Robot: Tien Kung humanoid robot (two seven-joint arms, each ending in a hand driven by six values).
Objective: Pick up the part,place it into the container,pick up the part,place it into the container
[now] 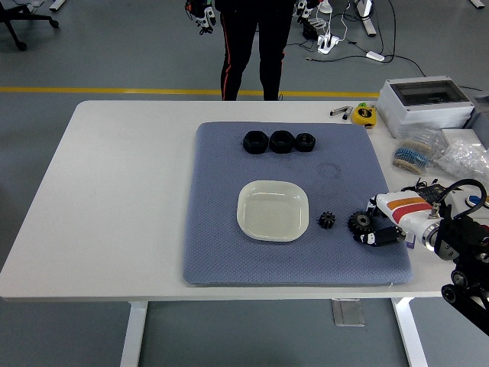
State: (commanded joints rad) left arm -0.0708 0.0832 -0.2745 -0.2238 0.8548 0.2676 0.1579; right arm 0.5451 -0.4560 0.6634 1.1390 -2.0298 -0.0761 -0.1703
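The robot's white right hand (386, 222) sat at the grey mat's (221, 252) four o'clock, fingers closing around but not yet lifting the larger black toothed gear (359, 222), presumably for the empty cream square dish (273, 210) nearby at nine o'clock.

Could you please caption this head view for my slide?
Right hand closes around the larger gear beside the empty dish.

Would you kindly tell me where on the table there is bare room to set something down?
The white table left of the blue mat is bare. On the mat, the strip left of the white dish is free, and between dish and three black nuts. Crowded: the two gears beside the right hand, and the far-right boxes and bags.
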